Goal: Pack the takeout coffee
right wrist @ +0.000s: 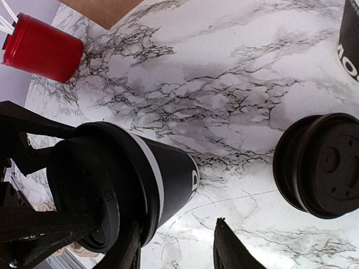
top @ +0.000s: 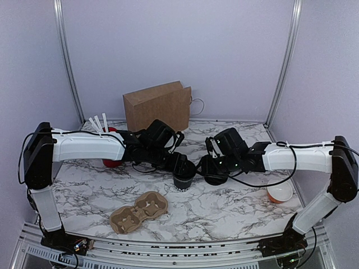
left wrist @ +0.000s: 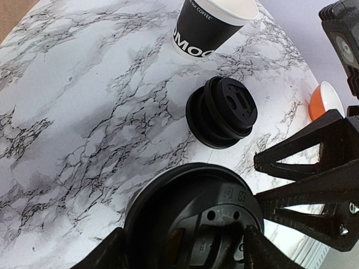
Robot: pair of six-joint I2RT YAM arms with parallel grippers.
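Around stand a paper bag point(top: 157, 106), red cup point(right wrist: 42, 49) (white sticks point(top: 98, 124) inside), cardboard carrier point(top: 139, 211), lid stack point(left wrist: 221, 112), orange bowl point(top: 279, 195).

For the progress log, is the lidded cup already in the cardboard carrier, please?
No, the lidded cup is on the table, apart from the carrier.

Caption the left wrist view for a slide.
Left gripper grips the lidded takeout coffee, right gripper open beside it; spare lids and an open cup stand beyond.

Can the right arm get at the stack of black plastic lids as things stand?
Probably yes. The right gripper is open and empty, and the stack of black plastic lids sits close beside it with only bare marble tabletop between; the black lidded paper cup stands on its other side.
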